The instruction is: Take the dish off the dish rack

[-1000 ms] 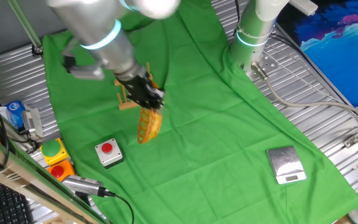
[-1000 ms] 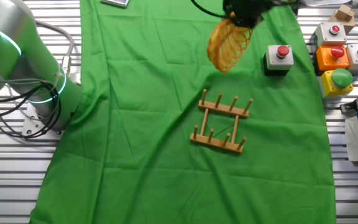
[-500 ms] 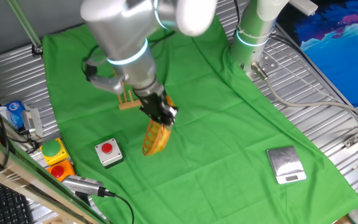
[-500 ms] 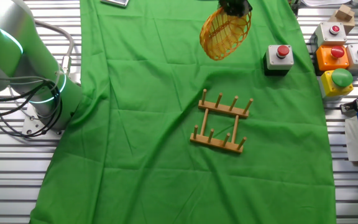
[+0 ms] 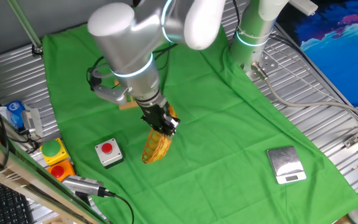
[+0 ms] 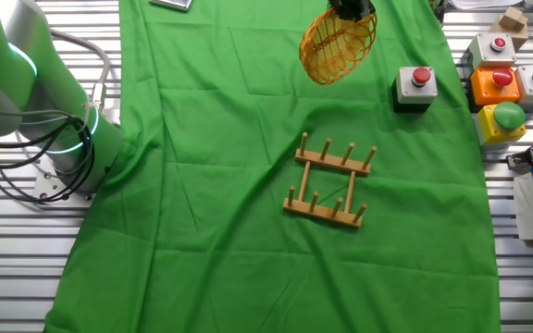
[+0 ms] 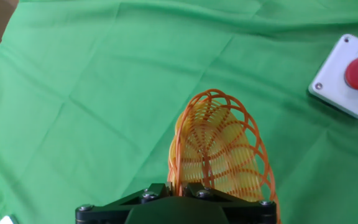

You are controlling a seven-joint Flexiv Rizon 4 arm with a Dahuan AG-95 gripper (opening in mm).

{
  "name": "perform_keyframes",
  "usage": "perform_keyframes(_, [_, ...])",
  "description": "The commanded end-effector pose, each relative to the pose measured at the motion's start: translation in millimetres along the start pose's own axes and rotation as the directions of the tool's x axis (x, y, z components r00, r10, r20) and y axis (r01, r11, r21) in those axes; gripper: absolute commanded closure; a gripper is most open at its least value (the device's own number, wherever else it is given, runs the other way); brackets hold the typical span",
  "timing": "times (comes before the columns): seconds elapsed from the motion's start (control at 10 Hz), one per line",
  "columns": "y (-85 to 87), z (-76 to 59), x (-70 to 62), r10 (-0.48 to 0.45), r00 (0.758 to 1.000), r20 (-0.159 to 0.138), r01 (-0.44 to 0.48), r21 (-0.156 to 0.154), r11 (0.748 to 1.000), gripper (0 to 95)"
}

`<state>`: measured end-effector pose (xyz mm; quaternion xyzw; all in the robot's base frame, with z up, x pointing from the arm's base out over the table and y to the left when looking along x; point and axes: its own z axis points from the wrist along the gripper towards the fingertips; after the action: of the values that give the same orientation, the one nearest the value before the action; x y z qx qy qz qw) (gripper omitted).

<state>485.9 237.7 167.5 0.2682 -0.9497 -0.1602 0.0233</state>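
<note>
While the gripper (image 5: pixel 165 126) clenches the dish (image 7: pixel 219 152) by its rim, the arm hides most of the dish rack (image 5: pixel 127 103).

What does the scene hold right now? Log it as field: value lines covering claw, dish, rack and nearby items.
claw: shut on the dish rim, pointing down at the cloth
dish: yellow-orange woven oval, hanging on edge from the claw, clear of the rack
dish rack: wooden, pegs up, no dish in it, standing on the green cloth
grey box with red button: on the cloth, beside the hanging dish
silver scale: on the cloth, far from the dish
task state: dish is off the rack, not yet set down
</note>
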Motion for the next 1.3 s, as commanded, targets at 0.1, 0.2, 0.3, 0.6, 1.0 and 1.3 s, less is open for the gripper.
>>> perform_keyframes(0.1, [2.0,7.8,-5.7,0.012,1.000,0.003,-0.012,0.004,1.000,95.0])
perform_keyframes(0.2, [1.4,10.8,-6.2,0.015,1.000,0.006,-0.015,-0.001,1.000,95.0])
perform_keyframes(0.3, [0.9,12.5,-6.5,0.018,1.000,0.001,-0.018,-0.001,1.000,95.0])
perform_keyframes(0.6, [-0.5,20.5,-7.3,0.009,1.000,-0.010,-0.009,-0.002,1.000,95.0])
perform_keyframes(1.0, [-1.1,24.3,-7.7,-0.002,1.000,-0.021,0.003,0.029,1.000,95.0])
perform_keyframes(1.3, [-1.4,24.3,-7.5,0.011,1.000,-0.026,-0.010,0.042,0.999,95.0])
